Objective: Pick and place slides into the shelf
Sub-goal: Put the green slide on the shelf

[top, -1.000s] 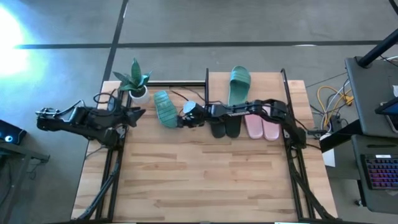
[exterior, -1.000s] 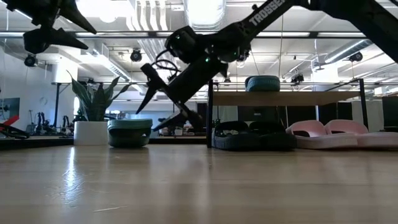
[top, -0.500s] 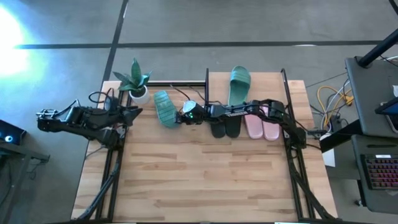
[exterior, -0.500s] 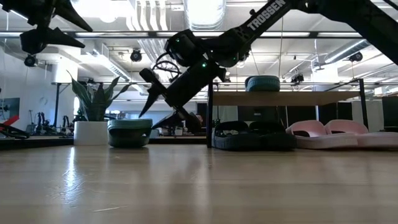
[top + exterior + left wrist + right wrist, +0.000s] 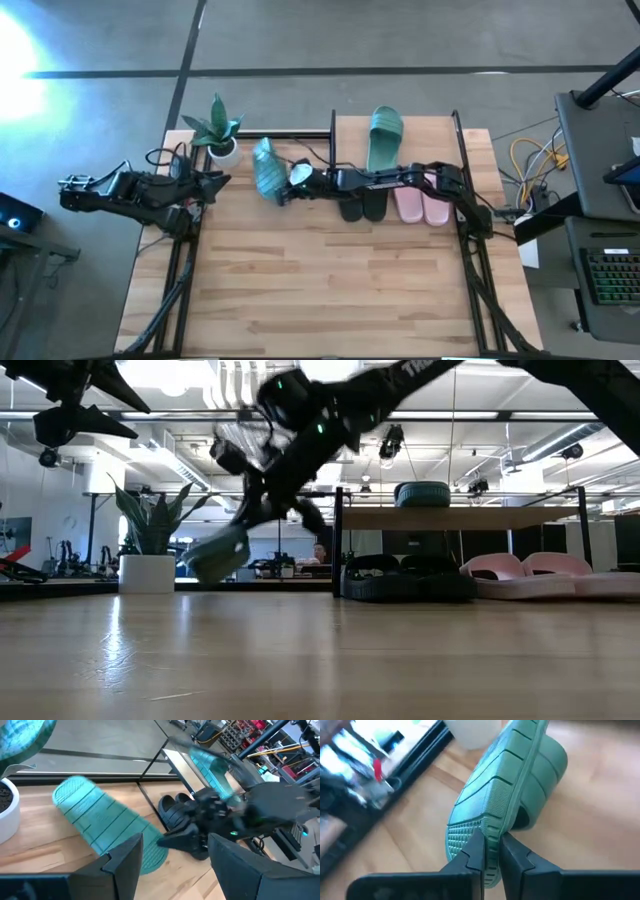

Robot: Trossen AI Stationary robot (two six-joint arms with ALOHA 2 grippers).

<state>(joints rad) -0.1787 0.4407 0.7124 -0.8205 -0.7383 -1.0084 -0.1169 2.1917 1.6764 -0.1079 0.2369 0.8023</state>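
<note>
wooden tabletop below, right gripper pinches the teal slide's sole edge, keep it level toward the shelf, left gripper gaping idle

My right gripper pinches the teal slide by its edge, tilted up off the table. Just left of it stands the potted plant, close enough to block any swing toward the far left corner. My left gripper hangs open near the table's left edge, beside the slide, narrowing the gap on that side. Toward the shelf, the near black post stands in the way. The lower tier is filled by the black pair and the pink pair. The top board carries one teal slide, with bare board on both sides. The whole near half of the table lies open.
</note>
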